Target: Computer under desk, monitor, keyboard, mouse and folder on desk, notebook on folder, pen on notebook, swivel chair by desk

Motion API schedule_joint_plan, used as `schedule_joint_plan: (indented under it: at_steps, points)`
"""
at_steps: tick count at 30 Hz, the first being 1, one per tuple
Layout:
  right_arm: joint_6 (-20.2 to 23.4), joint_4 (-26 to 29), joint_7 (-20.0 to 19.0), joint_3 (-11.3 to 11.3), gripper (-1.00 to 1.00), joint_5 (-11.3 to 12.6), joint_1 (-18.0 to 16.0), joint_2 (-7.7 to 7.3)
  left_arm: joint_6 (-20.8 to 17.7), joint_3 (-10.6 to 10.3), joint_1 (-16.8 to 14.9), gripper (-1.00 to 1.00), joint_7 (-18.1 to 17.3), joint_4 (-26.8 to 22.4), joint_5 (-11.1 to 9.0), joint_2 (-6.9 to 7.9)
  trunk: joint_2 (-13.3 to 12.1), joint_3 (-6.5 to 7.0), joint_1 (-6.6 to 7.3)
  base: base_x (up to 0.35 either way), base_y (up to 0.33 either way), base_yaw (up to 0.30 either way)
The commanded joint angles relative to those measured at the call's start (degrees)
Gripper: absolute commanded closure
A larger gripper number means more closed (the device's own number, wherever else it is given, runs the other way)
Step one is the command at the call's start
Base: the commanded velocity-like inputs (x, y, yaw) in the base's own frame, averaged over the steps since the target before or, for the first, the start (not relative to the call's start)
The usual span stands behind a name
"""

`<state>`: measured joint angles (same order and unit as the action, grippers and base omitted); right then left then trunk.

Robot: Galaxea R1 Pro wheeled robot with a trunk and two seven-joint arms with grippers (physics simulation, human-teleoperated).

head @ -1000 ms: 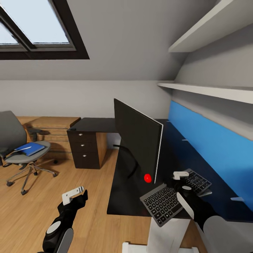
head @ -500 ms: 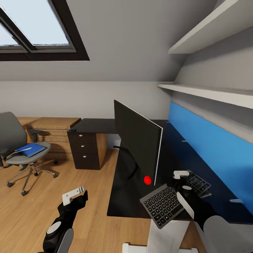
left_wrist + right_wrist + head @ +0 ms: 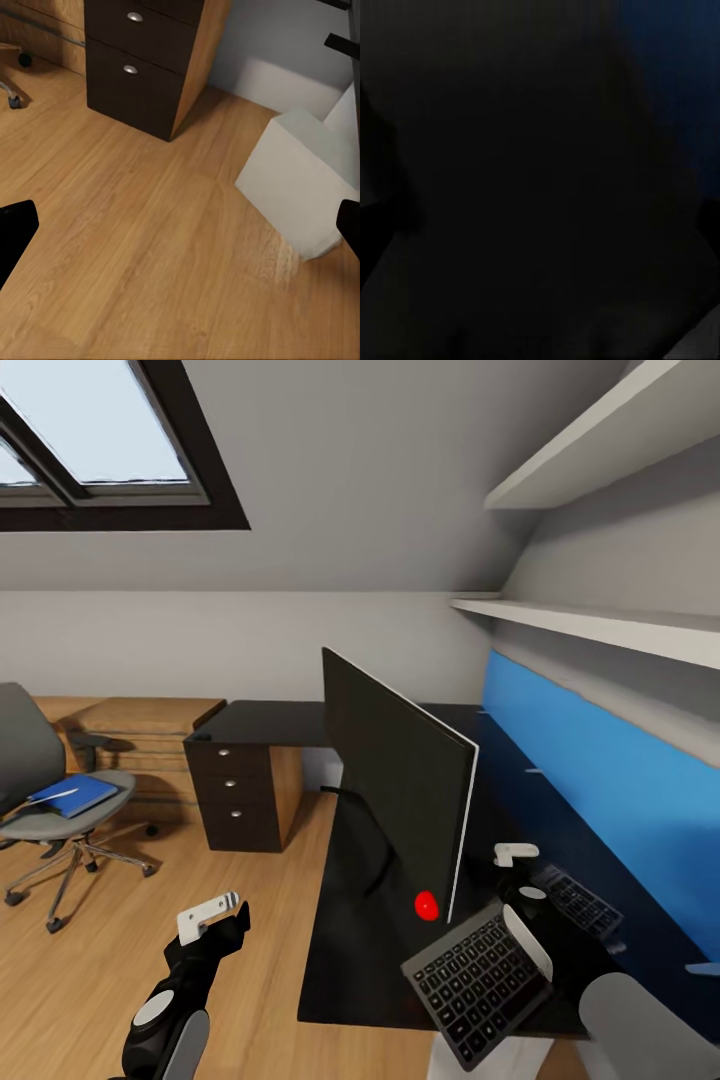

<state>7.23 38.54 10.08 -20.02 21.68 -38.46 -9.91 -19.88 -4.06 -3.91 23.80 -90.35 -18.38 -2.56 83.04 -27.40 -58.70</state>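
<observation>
- Nearest you, your left gripper [image 3: 212, 916] hangs low over the wooden floor [image 3: 120, 960], short of the surface; in the left wrist view its dark fingertips [image 3: 15, 229] sit far apart with nothing between them, so it is wide open and empty.
- That same wrist view looks down on the computer [image 3: 304, 187], a pale box on the floor near the drawer unit [image 3: 142, 64].
- On your right, the right gripper [image 3: 515, 875] is down at the keyboard [image 3: 480, 980], which lies slanted at the near corner of the surface [image 3: 350, 960], hanging a little over the edge. The right wrist view is almost black, so I cannot tell how far its jaws are apart or whether they grip the keyboard.
- Just beside the keyboard stands the monitor [image 3: 395, 790], upright on the surface, with a red dot [image 3: 427, 905] near its lower corner.
- This looks like the keyboard step: seating it next to the monitor. I can't make out the mouse.
- Next, you want the keyboard fully on the surface and squared up, clear of the monitor's foot.
- Further off, the swivel chair [image 3: 50, 800] stands well apart from the surface, carrying the blue folder [image 3: 72, 795].
- That one waits for later.
</observation>
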Motion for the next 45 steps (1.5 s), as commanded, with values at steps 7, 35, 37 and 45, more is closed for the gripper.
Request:
schedule_joint_plan:
  at_steps: [7, 35, 37, 45]
  points:
    - [0.2, 0.1, 0.6, -0.5, -1.00, 0.5, 0.0, -0.11, -0.2, -0.4, 0.0, -1.00, 0.5, 0.0, -0.5, 0.01, 0.0, -0.07, -0.03, 0.285, -0.067, 0.000]
    - [3.6, -0.9, 3.3, 1.1, -1.00, 0.4, -0.1, -0.04, 0.1, -0.7, 0.0, -1.00, 0.5, -0.7, -0.7, -0.07, 0.8, -0.43, -0.47, 0.056, -0.031, 0.000]
    - [4.2, -0.9, 3.3, 1.1, -1.00, 0.4, -0.1, -0.03, 0.2, -0.7, 0.0, -1.00, 0.5, -0.8, -0.7, -0.08, 1.6, -0.78, -0.91, 0.000, 0.000, 0.000]
    - [4.7, -0.9, 3.4, 1.1, -1.00, 0.4, -0.1, -0.02, 0.2, -0.7, 0.0, -1.00, 0.5, -0.8, -0.7, -0.08, 4.8, -2.22, -2.66, 0.000, 0.000, 0.000]
